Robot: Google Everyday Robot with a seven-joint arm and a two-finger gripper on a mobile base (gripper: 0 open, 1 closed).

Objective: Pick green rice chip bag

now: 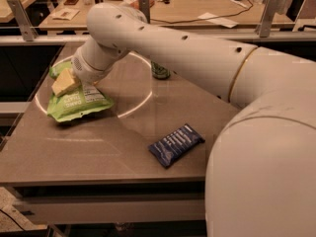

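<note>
Your target, the large crinkled lime-green rice chip bag [81, 102] with its white and grey printed panel, lies flat on the left part of the brown worktop [98, 147], near the left edge and partly inside a bright ring of light [140, 102]. The gripper [64, 82], at the end of the thick white arm [163, 43], sits at the bag's upper left part, its end over or against the film. From this view you cannot tell how far open it is, or whether it has any of the bag in its hold. Expect the bag to be light, soft and puffed with air. The film will probably crumple and slide under pressure, and the chips inside are likely brittle, so a hard squeeze across the middle risks crushing them. Your best hold is probably a raised crinkle or the sealed seam at 1 end, where the film is doubled and stiffer. Take a deep bite there, since slick film can slip out of a shallow pinch, and expect the bag to sag and swing once it is raised. 2 other things stand well apart from it: a small rectangular dark-blue packet [175, 144] toward the front right, and a dark green drink can [160, 72] partly hidden behind the arm.
</note>
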